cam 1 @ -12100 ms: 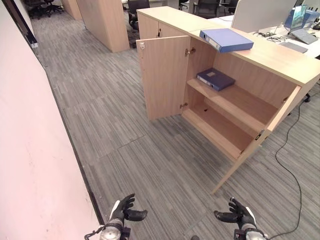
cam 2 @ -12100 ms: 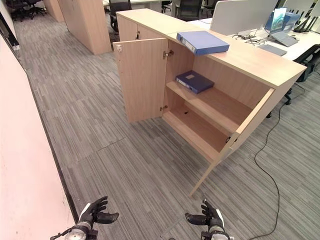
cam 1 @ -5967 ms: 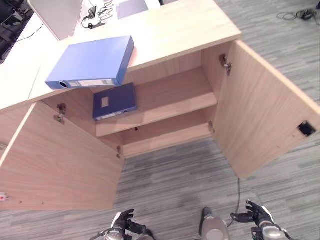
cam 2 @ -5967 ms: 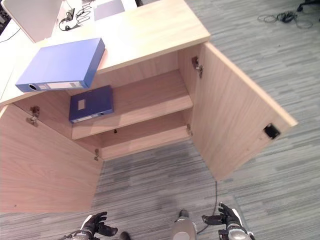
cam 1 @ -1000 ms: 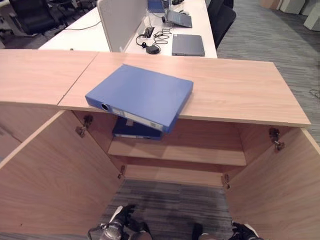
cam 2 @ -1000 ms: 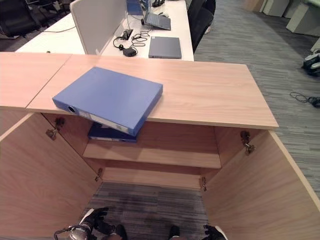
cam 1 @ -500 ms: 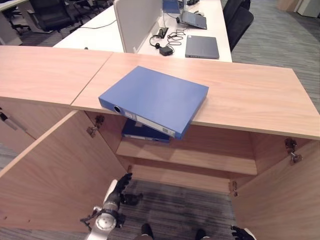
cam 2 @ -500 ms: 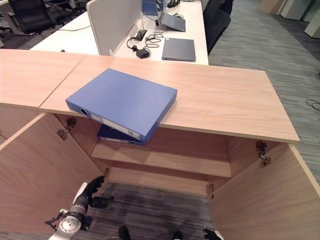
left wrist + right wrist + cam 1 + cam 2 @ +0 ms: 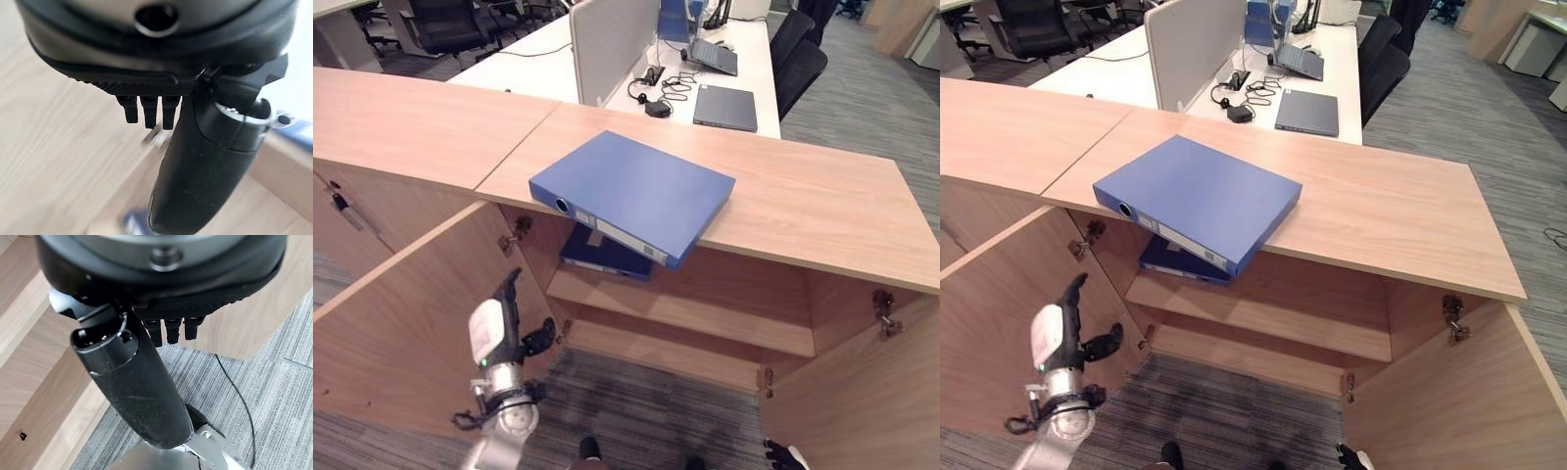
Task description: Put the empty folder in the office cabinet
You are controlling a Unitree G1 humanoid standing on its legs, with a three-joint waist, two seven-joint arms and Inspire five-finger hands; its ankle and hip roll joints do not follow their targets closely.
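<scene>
Open cabinet in front of me, blue folder on top of it, both my hands empty.

The office cabinet (image 9: 822, 211) stands with both doors swung wide, the left door (image 9: 406, 323) beside my raised arm and the right door (image 9: 1440, 392) at the far side. Behind it a white desk (image 9: 1234, 73) carries a grey screen panel (image 9: 1190, 49) and a closed laptop (image 9: 1307, 111). The folder (image 9: 631, 194) lies flat on the cabinet's top, one corner jutting past the front edge. Under that corner a darker blue box file (image 9: 1180, 262) lies on the middle shelf (image 9: 705, 313). My left hand (image 9: 499, 323) is lifted before the left door, fingers straight and thumb out, gripping nothing. My right hand (image 9: 146, 396) hangs low near the carpet (image 9: 274, 382), fingers relaxed and empty.
</scene>
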